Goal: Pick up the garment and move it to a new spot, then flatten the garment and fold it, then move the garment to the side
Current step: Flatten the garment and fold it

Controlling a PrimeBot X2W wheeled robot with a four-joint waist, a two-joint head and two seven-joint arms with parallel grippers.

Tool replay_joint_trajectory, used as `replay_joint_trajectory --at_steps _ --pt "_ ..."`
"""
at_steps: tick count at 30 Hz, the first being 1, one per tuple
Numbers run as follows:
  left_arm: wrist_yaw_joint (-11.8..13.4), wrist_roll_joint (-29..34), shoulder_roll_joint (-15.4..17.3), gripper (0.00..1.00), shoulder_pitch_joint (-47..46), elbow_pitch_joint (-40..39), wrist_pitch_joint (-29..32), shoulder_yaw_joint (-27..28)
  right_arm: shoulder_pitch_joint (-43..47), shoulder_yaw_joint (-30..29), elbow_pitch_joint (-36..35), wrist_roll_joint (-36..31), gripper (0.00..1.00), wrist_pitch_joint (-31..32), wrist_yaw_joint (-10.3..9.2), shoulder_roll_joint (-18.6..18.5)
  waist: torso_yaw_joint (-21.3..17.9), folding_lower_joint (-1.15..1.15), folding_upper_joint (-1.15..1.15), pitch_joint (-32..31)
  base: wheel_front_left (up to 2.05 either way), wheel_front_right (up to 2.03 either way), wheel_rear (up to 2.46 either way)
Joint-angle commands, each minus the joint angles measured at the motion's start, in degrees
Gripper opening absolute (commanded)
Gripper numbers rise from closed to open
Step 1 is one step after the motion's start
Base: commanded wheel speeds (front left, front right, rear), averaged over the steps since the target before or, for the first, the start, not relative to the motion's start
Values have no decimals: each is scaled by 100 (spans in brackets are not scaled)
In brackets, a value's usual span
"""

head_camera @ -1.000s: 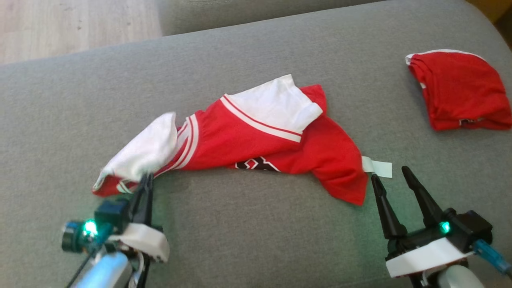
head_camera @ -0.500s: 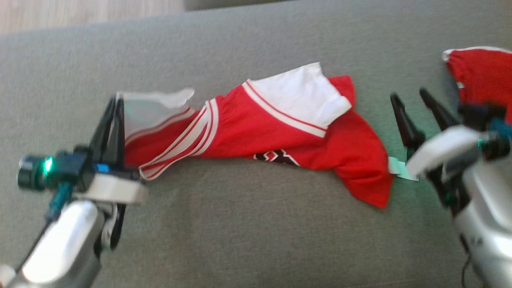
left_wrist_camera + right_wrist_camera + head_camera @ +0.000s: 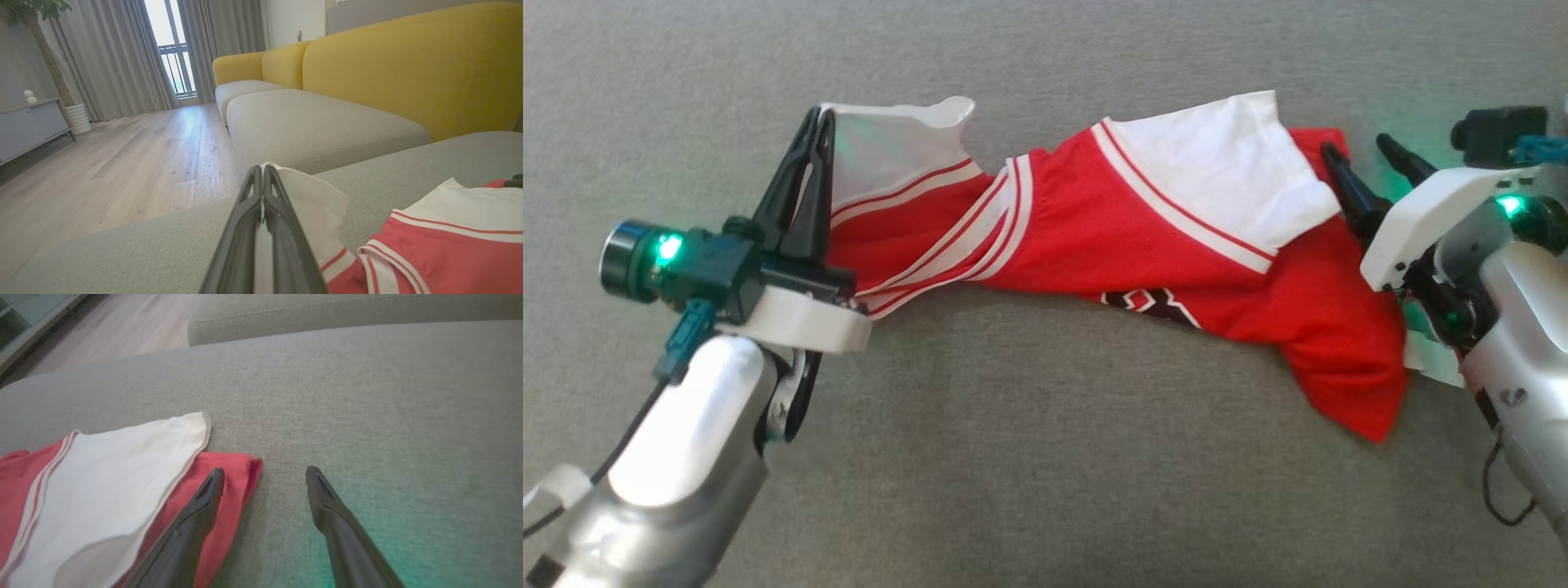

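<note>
Holding the left gripper (image 3: 821,114) clenched on the white sleeve (image 3: 882,155) of the garment (image 3: 1094,237), lying crumpled across the middle of the grey cushion (image 3: 1013,457), and lowering the released right gripper (image 3: 1354,144) astride the red corner (image 3: 245,469) before gently pulling apart.

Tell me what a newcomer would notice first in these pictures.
The red and white garment stands out at once, stretched in a twisted band across the grey cushion. At its left end the left gripper has its jaws shut on a white corner; at the right end the right gripper sits with jaws open at the red edge. In the left wrist view, a yellow sofa back glows behind.
</note>
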Motion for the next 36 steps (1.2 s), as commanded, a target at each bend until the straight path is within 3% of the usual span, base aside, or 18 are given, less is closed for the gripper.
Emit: replay_joint_trajectory --at_steps 1,7,9,11,12,20,27,36 --pt "-11 50 154 0 -327 -81 -49 221 -126 147 -46 69 100 -71 -5 -99 78 -1 0 63 0 0 0" --pt "-68 66 102 0 -443 59 -91 211 -335 581 288 312 97 -181 -5 -179 191 -1 0 125 0 0 0" --pt "-84 69 92 0 -464 112 -102 209 -392 697 374 390 70 -236 -5 -205 212 -1 0 132 0 0 0" --pt "-102 69 83 0 -483 164 -112 209 -439 797 448 480 29 -285 -5 -217 223 -1 0 131 0 0 0" --pt "-111 66 81 0 -491 185 -116 212 -461 847 477 531 2 -306 -5 -226 227 -1 0 129 0 0 0" --pt "-201 79 158 0 -619 346 -146 280 -726 1137 536 788 0 -1004 -5 -374 141 -1 0 -17 0 0 0" --pt "-460 395 481 0 -1411 442 -171 432 -1358 1314 419 772 0 -1975 -5 -651 -112 -1 0 -507 0 0 0" --pt "-694 466 676 0 -2274 527 -178 738 -1911 1104 -94 674 0 -2146 -5 -956 -419 -1 0 -1164 0 0 0"
